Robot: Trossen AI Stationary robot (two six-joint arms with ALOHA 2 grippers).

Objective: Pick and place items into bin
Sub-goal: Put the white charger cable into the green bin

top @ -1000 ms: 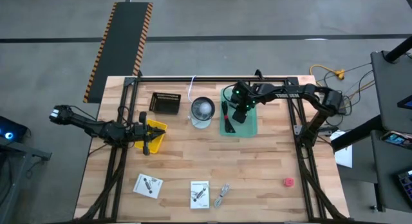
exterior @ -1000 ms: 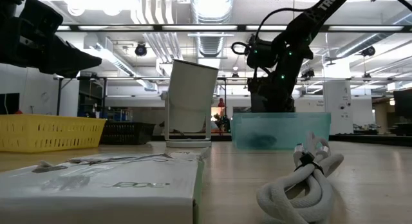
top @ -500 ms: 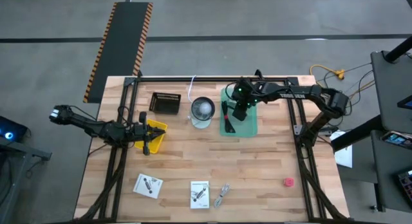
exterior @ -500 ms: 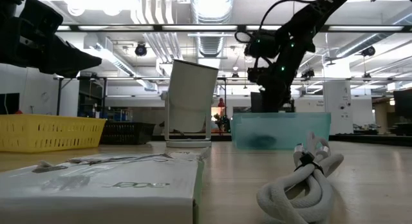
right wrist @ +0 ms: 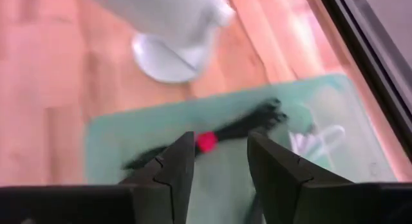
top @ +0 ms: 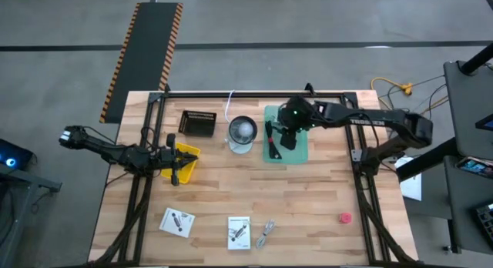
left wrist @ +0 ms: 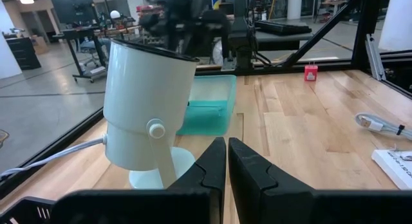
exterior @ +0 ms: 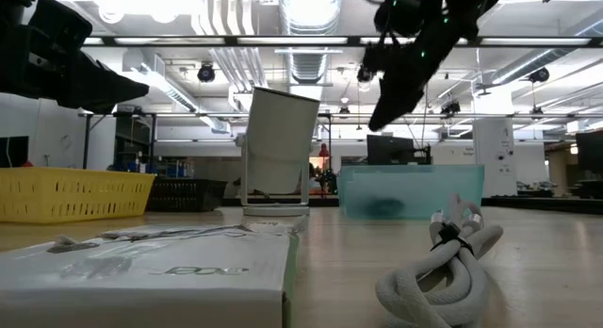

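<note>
In the high view, the right gripper (top: pixel 286 135) is seen above the green bin (top: pixel 300 152), in which a black-and-red cable (top: pixel 270 135) lies along one side. Near the table's front edge two white printed cards (top: pixel 177 222), a pale coiled cable (top: pixel 266 233) and a pink-red lump (top: pixel 345 218) are left lying well apart from the bin. The left gripper (top: pixel 175 178) is parked above the yellow basket (top: pixel 189 154).

In the low view, the right gripper (exterior: pixel 386 116) is held high over the bin (exterior: pixel 411 191); the coiled cable (exterior: pixel 443 262) and a card (exterior: pixel 151 271) are seen in the foreground.

In the left wrist view, the left fingers (left wrist: pixel 251 179) are pressed together, empty, facing a white lamp-like stand (left wrist: pixel 147 108).

In the right wrist view, the right fingers (right wrist: pixel 177 166) are parted and nothing is held; the cable (right wrist: pixel 222 134) rests in the bin below.

The task is judged partly done: several items remain to be collected.
</note>
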